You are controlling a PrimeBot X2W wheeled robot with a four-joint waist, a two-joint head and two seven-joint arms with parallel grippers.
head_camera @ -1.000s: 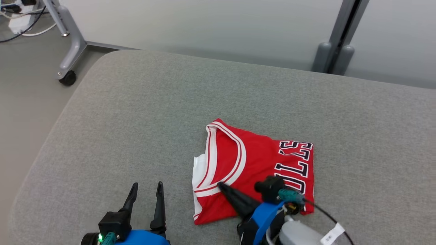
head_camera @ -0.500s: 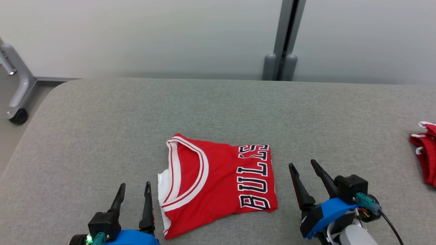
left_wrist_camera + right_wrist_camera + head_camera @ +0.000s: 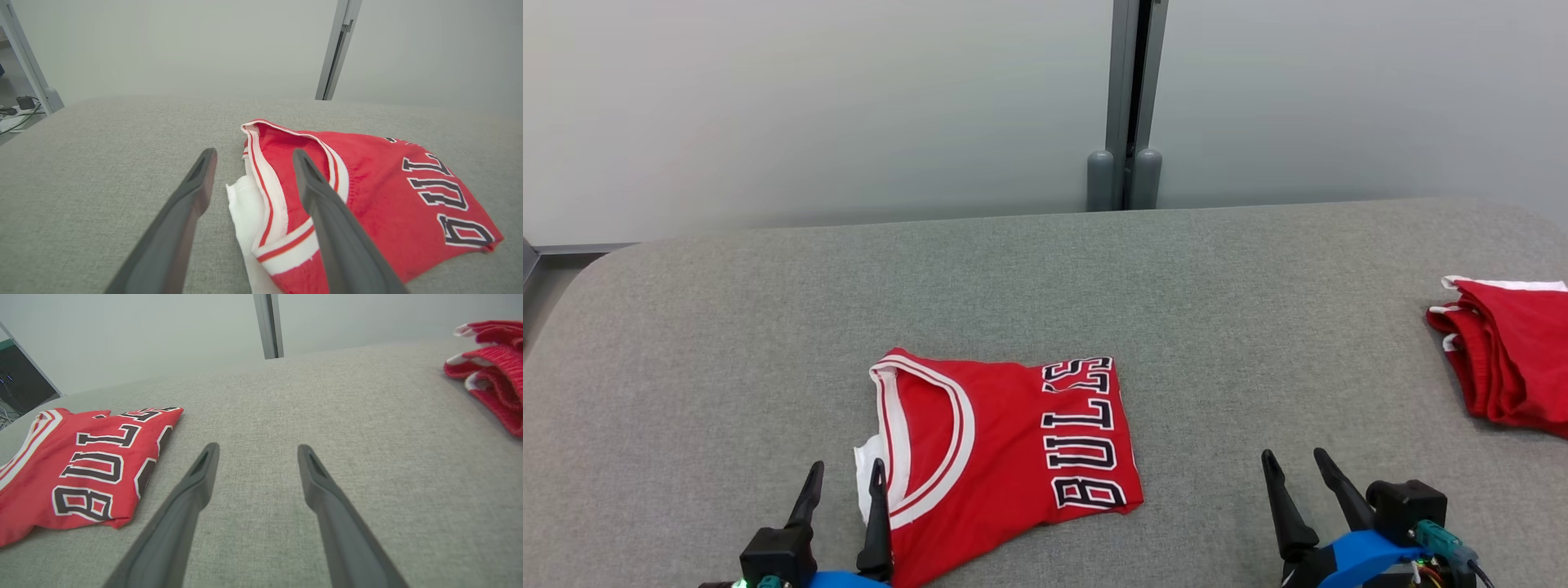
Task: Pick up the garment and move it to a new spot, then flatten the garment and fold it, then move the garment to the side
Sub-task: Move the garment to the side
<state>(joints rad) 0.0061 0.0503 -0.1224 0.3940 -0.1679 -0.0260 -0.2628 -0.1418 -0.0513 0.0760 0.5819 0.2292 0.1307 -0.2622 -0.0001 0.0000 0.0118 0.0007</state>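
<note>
Noting right gripper (image 3: 1292,452), pinched on the folded Bulls jersey (image 3: 1005,441) a second ago, now clear with fingers spread and empty, as left gripper (image 3: 847,464); jersey lying free on grey cushion (image 3: 1176,286), so task not finished: it has still to go to the side.

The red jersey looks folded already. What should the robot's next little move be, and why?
Probably swing the right end effector back left to the lettered edge of the jersey and close on it. The jersey lies folded on the cushion, and both that one and the left end effector stand open, holding nothing, but this piece has still to be moved to the side.
</note>
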